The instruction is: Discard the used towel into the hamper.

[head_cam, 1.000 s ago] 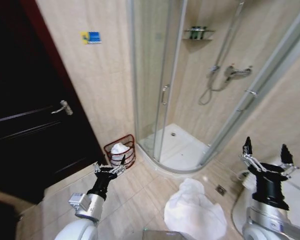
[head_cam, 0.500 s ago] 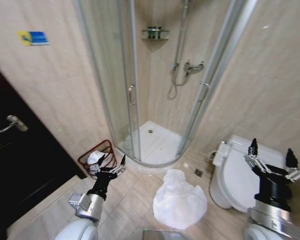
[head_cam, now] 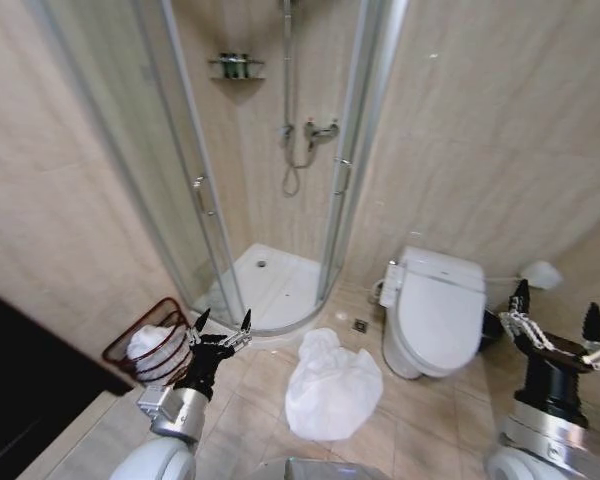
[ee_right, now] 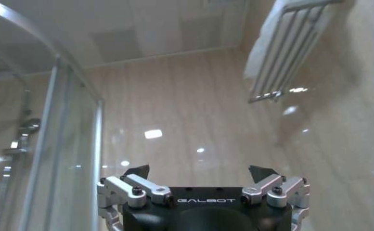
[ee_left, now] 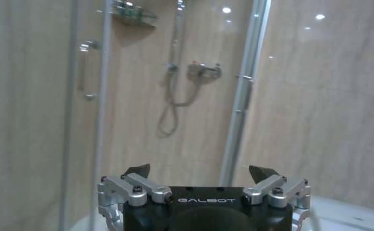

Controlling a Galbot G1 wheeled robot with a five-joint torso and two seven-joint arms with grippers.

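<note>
You've got a white towel (head_cam: 332,386) crumpled at lower centre on beige floor tiles (head_cam: 425,425), and a dark reddish-brown slatted hamper (head_cam: 148,344) at lower left with white cloth inside. White toilet (head_cam: 435,312) right of centre; walls (head_cam: 480,140) glossy beige tile.

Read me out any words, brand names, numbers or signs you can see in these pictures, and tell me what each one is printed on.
"GALBOT": on the black body of the left gripper, in its wrist view.
"GALBOT": on the black body of the right gripper, in its wrist view.
The bottles on the shower shelf: any labels are too small to read.
</note>
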